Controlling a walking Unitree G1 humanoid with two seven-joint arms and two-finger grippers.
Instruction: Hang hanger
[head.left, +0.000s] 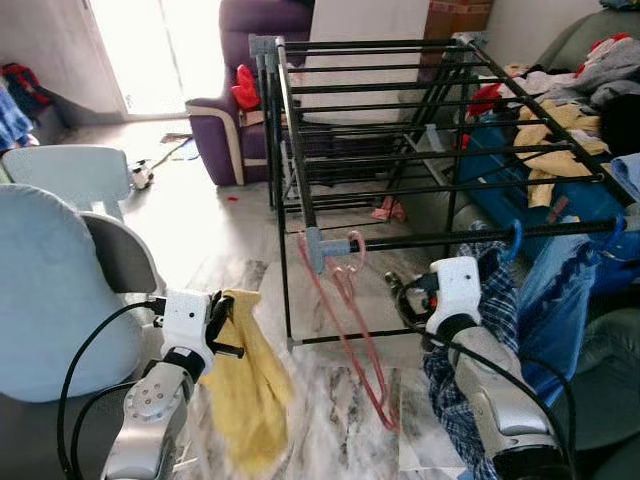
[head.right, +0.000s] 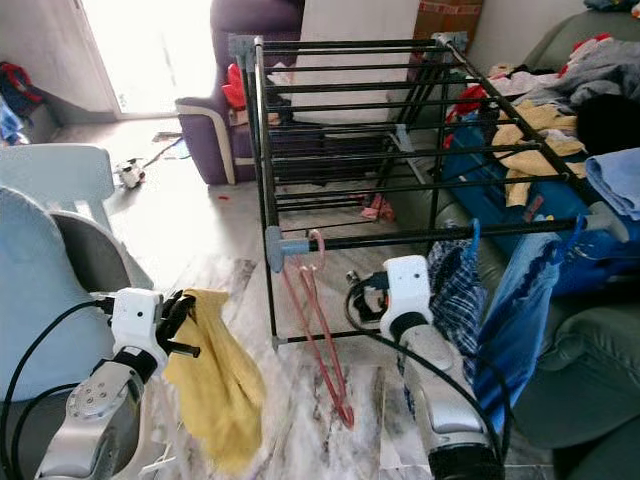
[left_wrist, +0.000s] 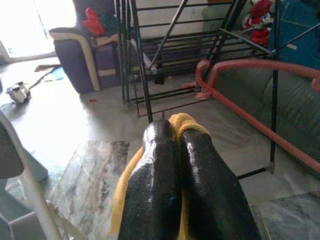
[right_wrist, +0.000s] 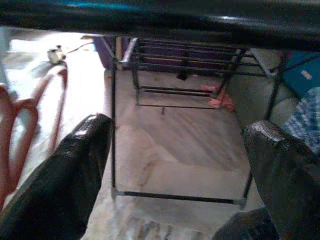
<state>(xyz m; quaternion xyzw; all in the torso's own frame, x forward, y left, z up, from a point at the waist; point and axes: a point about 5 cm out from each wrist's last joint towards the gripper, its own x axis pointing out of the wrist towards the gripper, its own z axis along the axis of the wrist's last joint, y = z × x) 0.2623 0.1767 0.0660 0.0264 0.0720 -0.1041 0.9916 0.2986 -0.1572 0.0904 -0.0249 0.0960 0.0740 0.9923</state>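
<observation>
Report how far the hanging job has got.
Done: a pink hanger hangs by its hook from the front rail of the drying rack, beside a plaid shirt and a blue garment on blue hangers. In hand: the left gripper is shut on a yellow cloth. The right gripper is open below the rail, holding nothing. Left: the yellow cloth is not yet on the rack.

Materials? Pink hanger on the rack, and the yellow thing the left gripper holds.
Pink hanger: looks like plastic, smooth and slightly glossy, thick moulded arms; coated wire possible.
Yellow cloth: soft fabric, matte, drooping in folds from the shut left gripper.
</observation>
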